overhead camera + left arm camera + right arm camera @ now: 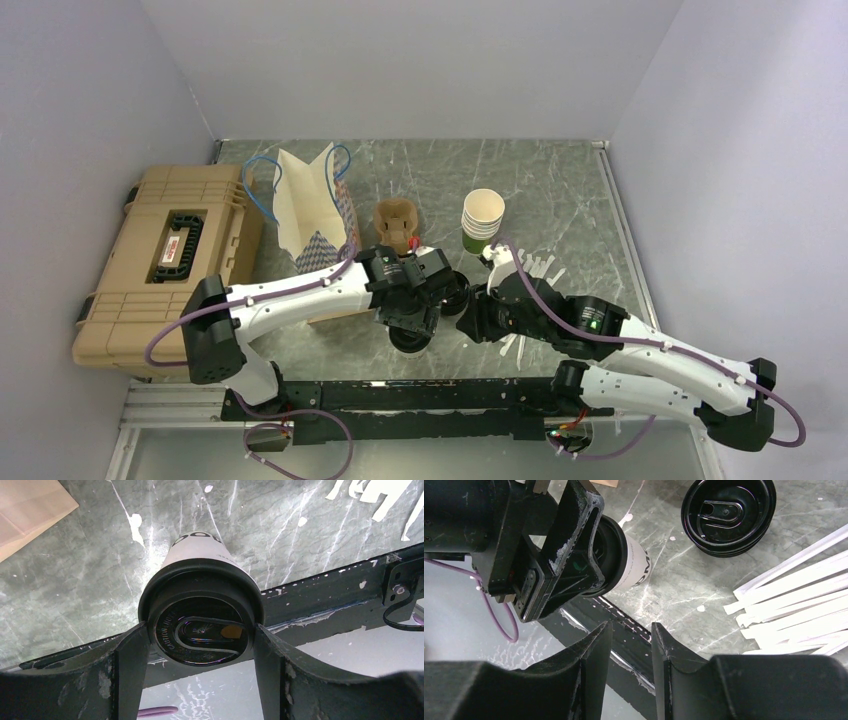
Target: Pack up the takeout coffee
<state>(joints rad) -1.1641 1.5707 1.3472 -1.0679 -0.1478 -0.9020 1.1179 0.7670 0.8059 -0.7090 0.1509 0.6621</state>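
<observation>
We see the left gripper with its jaws clenched on the pale cream paper cup, pressing its round black plastic lid from both sides at the near edge of the grey marbled worktop. The right gripper sits just beside it, its jaws slightly parted and grasping nothing. A stack of black plastic lids and white paper strips lie nearby.
</observation>
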